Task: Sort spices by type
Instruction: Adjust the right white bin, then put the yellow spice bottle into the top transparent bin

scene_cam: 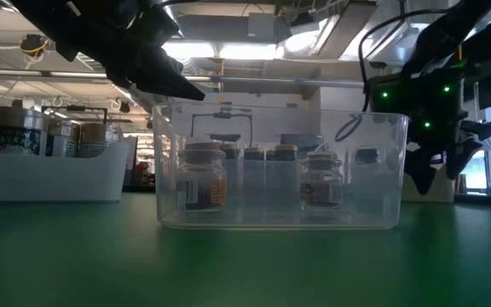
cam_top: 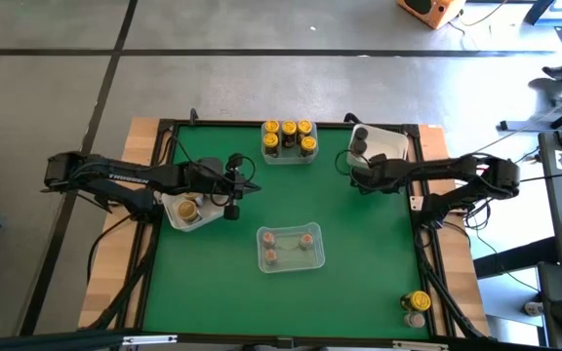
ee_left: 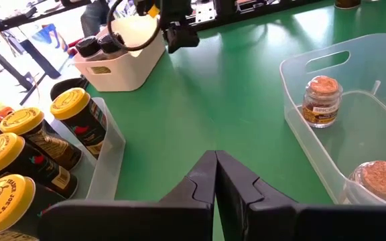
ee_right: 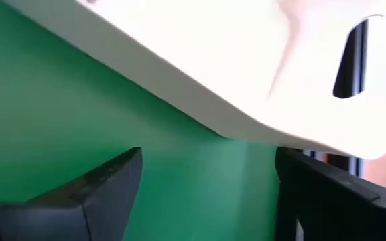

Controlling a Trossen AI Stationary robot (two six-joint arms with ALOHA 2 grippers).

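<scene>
Right end effector (cam_top: 356, 176), jaws wide and empty, hangs just beside the white rectangular plastic tub (cam_top: 390, 142) far right holding dark-lidded jars (cam_top: 359, 139); descending, it could clip the rim and tip it. Left end effector (cam_top: 250, 188), closed and empty, waits near the clear plastic tub of yellow-lidded jars (cam_top: 288, 139).

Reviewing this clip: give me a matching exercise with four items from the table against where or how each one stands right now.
Items:
1. yellow-lid jars
2. tan-lid jars
3. left gripper
4. right gripper

States:
A. shut, empty, above the green mat
B. in the clear tub at the far edge
C. open, beside the white tub
D. in the clear tub mid-table

Pairs: 1-B, 2-D, 3-A, 4-C
</scene>
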